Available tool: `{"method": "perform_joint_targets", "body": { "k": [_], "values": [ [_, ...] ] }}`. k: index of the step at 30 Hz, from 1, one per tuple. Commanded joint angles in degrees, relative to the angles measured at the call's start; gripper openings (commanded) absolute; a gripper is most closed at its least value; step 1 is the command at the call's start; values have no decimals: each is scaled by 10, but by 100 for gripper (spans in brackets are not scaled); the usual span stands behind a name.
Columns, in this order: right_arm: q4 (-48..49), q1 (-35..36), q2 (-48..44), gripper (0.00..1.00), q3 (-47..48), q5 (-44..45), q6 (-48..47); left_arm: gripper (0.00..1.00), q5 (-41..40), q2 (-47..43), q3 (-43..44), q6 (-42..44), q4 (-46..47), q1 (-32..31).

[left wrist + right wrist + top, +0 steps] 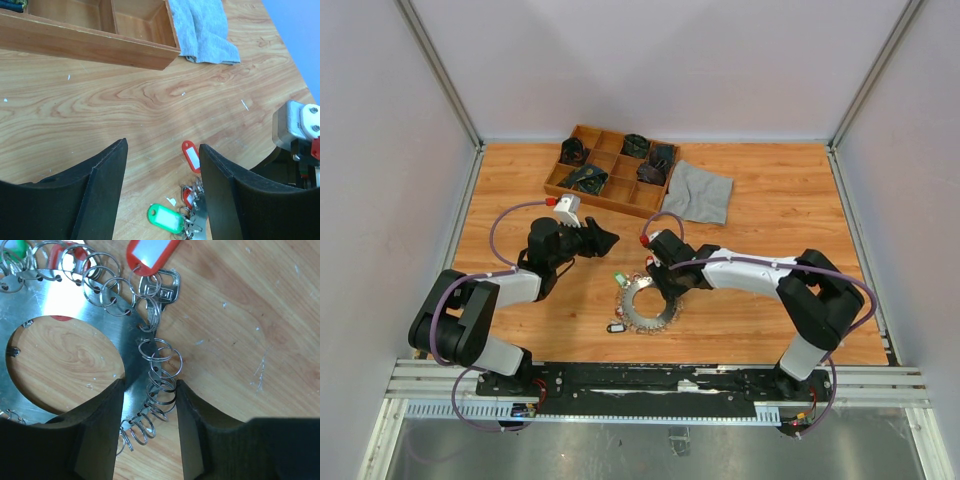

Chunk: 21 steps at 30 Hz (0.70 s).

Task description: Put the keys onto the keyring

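Note:
The keyring (650, 308) lies flat on the wooden table in front of the arms. It is a flat metal ring plate (75, 295) with many small split rings along its rim. My right gripper (663, 285) (150, 382) stands over its right side, the jaws closed across the plate's band and its split rings. A silver key (162, 284) with a red tag hangs on the rim just beyond the fingers. My left gripper (605, 240) (162, 145) hovers open to the upper left of the keyring. Below it lie keys with a red tag (190, 155) and a green tag (166, 218).
A wooden compartment tray (603, 204) (90, 47) holding dark items stands at the back, with a grey cloth (700, 192) (205, 30) to its right. Another small tag (616, 326) lies at the keyring's lower left. The right arm's wrist (300, 125) shows at the left wrist view's right edge.

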Motion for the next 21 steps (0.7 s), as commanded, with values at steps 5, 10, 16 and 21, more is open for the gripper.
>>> {"method": "perform_joint_targets", "body": {
  "k": [5, 10, 16, 21],
  "values": [
    [-38, 5, 12, 35, -63, 18, -89, 63, 4, 1, -2, 3, 18, 5],
    [-13, 4, 17, 32, -43, 12, -149, 63, 6, 3, -1, 3, 19, 5],
    [9, 4, 62, 31, -1, -22, -268, 63, 8, 3, -2, 4, 20, 5],
    [40, 4, 71, 28, 23, -93, -335, 62, 11, 6, 0, 3, 21, 5]
  ]
}}
